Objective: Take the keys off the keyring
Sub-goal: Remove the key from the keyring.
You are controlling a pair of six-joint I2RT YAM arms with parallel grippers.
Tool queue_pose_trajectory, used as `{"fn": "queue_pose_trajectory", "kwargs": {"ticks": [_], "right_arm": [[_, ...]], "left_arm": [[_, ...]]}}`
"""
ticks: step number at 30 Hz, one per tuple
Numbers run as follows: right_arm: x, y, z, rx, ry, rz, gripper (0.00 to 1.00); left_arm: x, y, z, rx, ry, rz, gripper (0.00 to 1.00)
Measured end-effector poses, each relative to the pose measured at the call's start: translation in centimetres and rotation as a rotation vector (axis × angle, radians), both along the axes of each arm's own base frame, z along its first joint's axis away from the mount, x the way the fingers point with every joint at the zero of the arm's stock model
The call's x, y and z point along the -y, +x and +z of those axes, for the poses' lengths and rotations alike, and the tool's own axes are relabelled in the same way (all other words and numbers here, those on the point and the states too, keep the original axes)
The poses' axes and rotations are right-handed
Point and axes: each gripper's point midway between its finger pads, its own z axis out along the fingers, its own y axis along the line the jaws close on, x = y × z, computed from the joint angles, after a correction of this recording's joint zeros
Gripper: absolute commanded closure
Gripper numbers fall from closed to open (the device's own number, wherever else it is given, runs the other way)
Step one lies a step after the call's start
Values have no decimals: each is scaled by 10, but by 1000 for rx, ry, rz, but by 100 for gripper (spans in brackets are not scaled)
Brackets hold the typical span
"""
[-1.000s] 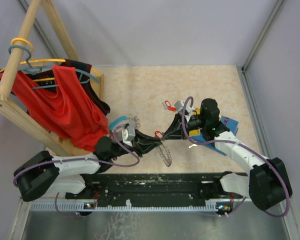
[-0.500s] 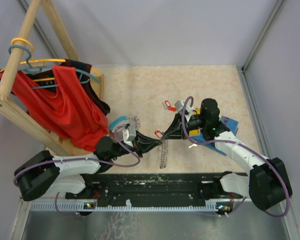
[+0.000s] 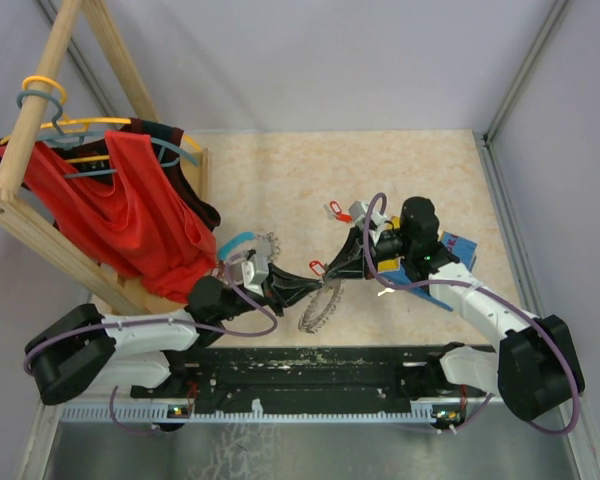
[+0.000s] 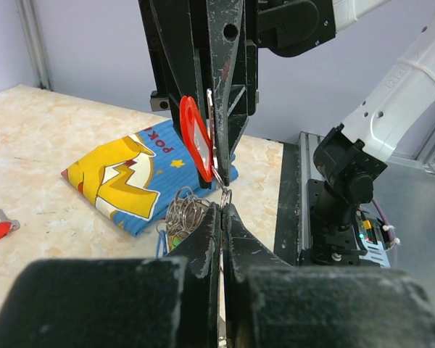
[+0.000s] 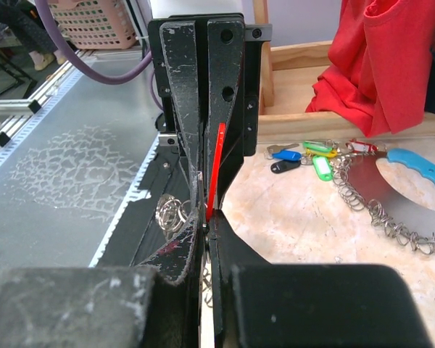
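Step in hand, pulling one key off: left gripper (image 4: 222, 217), jaws closed on a loop of the keyring (image 3: 318, 308), which hangs just below centre of the top view, meets tip to tip with the right gripper (image 5: 206, 226), jaws closed on the red-tagged key (image 4: 196, 138) at that loop. Next move, by judgement: draw or twist the two grips apart so the key's small link slips free, losing neither hold. Containers: wooden rack (image 3: 30, 120), upper left of the top view, holding a red garment (image 3: 130, 210); pink basket (image 5: 87, 22), upper left of the right wrist view, contents not discernible.
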Motion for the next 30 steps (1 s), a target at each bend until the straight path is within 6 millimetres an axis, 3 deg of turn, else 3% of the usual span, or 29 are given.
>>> {"fn": "queue_pose_trajectory", "kwargs": {"ticks": [27, 30], "right_arm": [[0, 3, -3, 40, 6, -6, 100], [-1, 3, -3, 43, 6, -5, 100]], "left_arm": [[-12, 4, 1, -18, -46, 64, 100], [-12, 4, 2, -17, -51, 63, 90]]}}
